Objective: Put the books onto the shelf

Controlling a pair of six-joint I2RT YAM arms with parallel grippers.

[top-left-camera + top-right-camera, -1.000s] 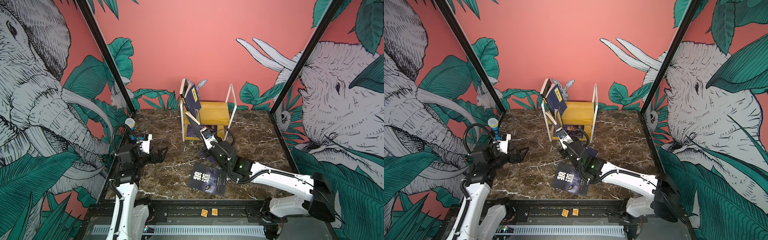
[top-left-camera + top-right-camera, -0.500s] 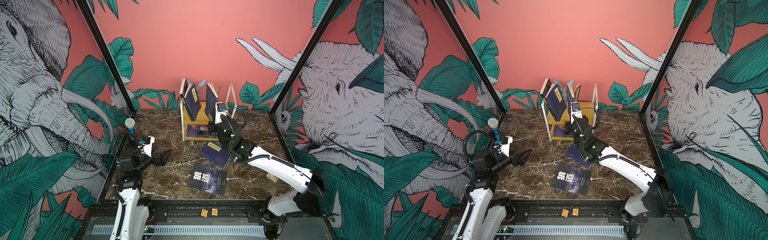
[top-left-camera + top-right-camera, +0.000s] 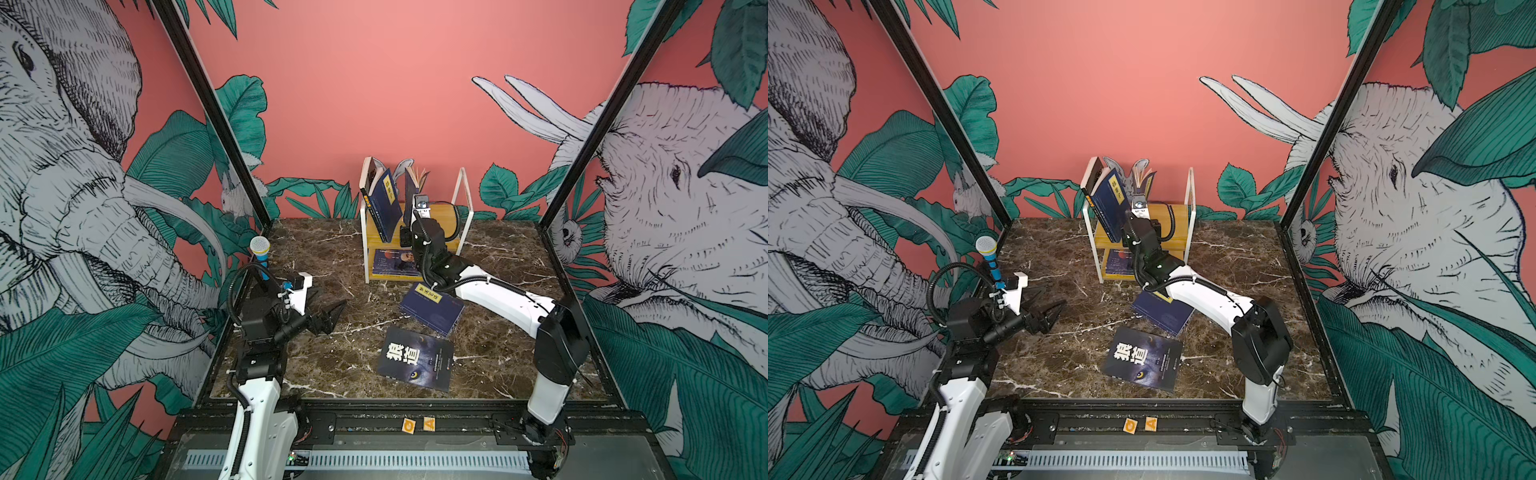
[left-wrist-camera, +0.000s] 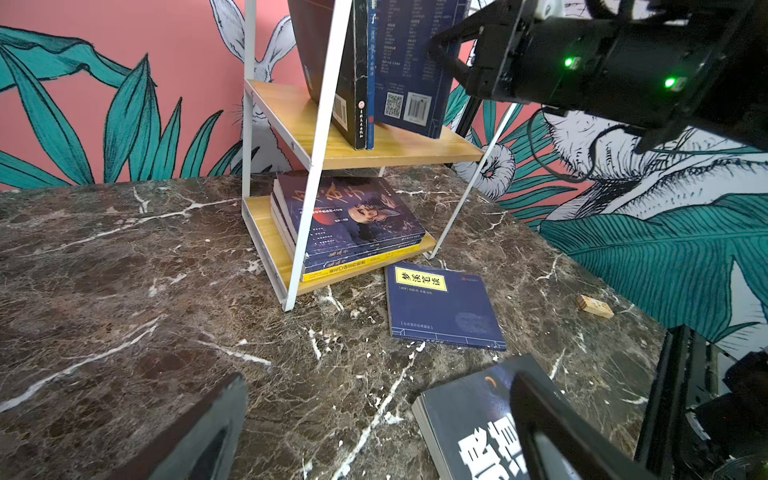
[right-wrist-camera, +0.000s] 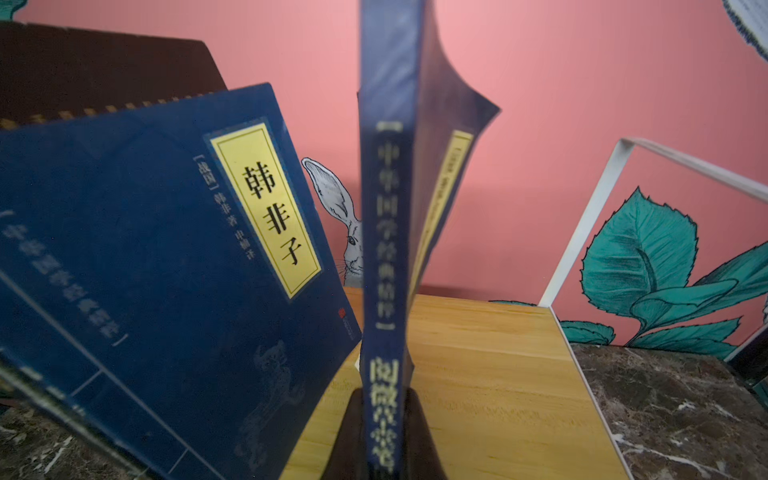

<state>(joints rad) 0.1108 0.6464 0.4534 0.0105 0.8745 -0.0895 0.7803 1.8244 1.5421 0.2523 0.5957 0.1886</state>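
Right hand (image 5: 384,432) pinches a held navy book (image 5: 384,249) by the lower end of its spine, its 2 fingers pressed against the covers. That book stands upright over the upper board of the shelf (image 5: 498,374), its front cover flaring away from the pages; whether its lower edge touches the board I cannot tell. Just beside it a leaning navy book (image 5: 166,270) with a yellow title label tilts against a brownish-black book (image 5: 104,70) at the shelf's end. On the lower tier the purple books (image 4: 353,216) lie flat in a stack above a yellow book (image 4: 357,266). On the counter (image 3: 332,249) in front of the shelf, a flat navy book (image 3: 432,307) lies face up, and a black wolf-eye book (image 3: 415,357) lies nearer the front edge. Left hand (image 3: 330,309) hovers over the counter well apart from the books, fingers spread wide and holding nothing.
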